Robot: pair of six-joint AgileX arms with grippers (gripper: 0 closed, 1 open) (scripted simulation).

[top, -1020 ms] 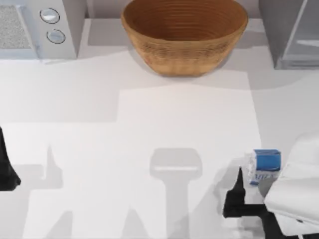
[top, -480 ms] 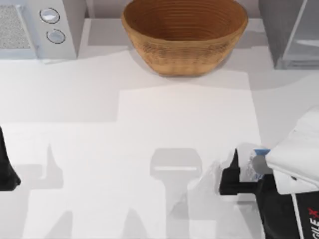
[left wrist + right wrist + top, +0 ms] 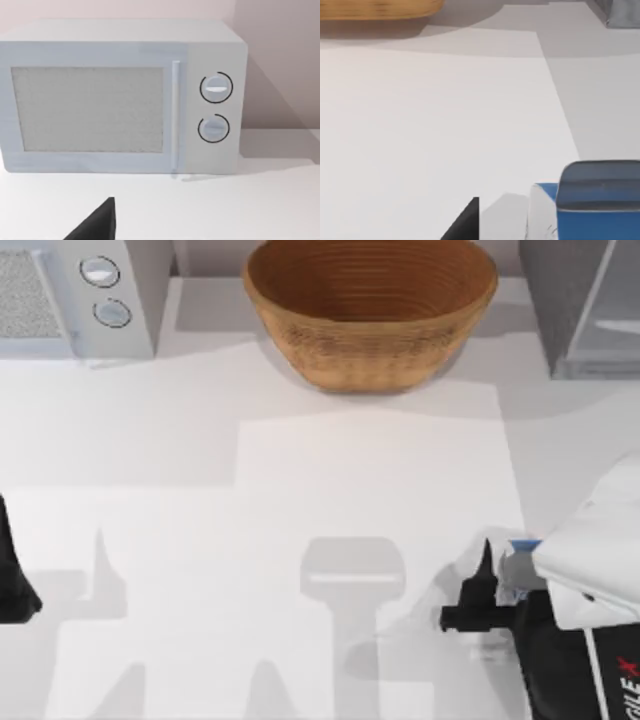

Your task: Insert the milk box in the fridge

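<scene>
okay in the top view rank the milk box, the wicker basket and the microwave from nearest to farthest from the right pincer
1. Milk box: right beside the right pincer, near the table's front right.
2. Wicker basket: at the back, middle of the table.
3. Microwave: back left corner, the farthest.

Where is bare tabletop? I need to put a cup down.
Free: the white table middle, between the brown wicker basket and the near edge. Crowded: near right, where the right gripper meets the blue-topped milk box.
</scene>
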